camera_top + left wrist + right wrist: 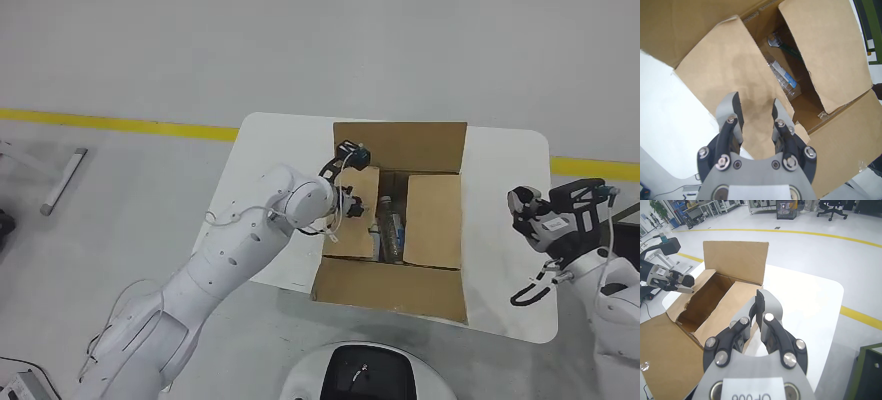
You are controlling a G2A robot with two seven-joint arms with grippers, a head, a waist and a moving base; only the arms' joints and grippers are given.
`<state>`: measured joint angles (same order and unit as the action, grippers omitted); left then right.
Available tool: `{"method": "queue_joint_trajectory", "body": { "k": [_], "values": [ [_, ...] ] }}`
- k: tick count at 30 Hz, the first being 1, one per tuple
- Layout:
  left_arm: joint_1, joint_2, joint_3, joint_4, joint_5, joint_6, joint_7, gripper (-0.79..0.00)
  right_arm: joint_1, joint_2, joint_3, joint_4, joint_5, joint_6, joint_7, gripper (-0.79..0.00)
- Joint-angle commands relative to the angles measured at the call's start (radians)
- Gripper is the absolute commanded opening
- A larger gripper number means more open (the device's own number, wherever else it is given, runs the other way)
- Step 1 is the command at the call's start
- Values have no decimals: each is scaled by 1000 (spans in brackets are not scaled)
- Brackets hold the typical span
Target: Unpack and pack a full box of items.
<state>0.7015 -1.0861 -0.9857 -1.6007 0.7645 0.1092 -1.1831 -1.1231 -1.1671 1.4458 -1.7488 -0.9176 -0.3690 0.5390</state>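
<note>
Partly under box flaps (829, 47): the wrench (784, 47) (green handle) and bottle (784, 79).

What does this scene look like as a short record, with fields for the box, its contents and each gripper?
Box: brown cardboard box on white table; far flap upright, two side flaps leaning over the opening
Contents: clear plastic bottle with blue-white label; steel adjustable wrench with green handle
Left gripper: open, above one side flap
Right gripper: shut, empty, off to the side of the box

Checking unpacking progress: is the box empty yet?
Not empty: a plastic bottle and a wrench are inside the box.
</note>
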Motion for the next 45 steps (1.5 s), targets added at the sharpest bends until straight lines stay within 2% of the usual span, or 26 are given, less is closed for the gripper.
{"method": "queue_joint_trajectory", "body": {
  "k": [1, 4, 8, 14, 27, 32, 36, 39, 42, 45],
  "values": [
    [8, 4, -22, -25, 1, 12, -4, 0, 2, 0, -6, 0, -2, 2, 0, -785],
    [24, 12, -79, -79, -24, 39, -14, 0, 6, 1, -13, -2, -2, 4, -2, -785],
    [57, 30, -180, -167, -67, 23, -42, 0, 13, 2, -21, -1, -6, 7, 0, -785],
    [127, 58, -287, -288, -78, -152, -79, 0, 25, 1, -47, 3, -9, 17, -5, -785],
    [137, 59, -292, -286, -96, -156, -79, 0, 44, 1, -73, 10, -7, 25, -17, -785],
    [143, 64, -261, -319, -24, -292, -17, 0, 25, 5, -66, -2, -7, 23, -20, -785],
    [174, 77, -287, -349, 8, -424, -3, 0, 8, 8, -55, -7, -15, 9, -28, -785],
    [223, 92, -330, -391, 11, -567, 10, 0, -8, 11, -47, -8, -20, -4, -37, -767],
    [285, 111, -379, -458, 45, -756, 20, 0, -19, 15, -38, -4, -22, -16, -33, -760],
    [362, 131, -439, -494, 54, -833, 86, 0, -23, 17, -36, -4, -19, -20, -29, -748]
  ]
}}
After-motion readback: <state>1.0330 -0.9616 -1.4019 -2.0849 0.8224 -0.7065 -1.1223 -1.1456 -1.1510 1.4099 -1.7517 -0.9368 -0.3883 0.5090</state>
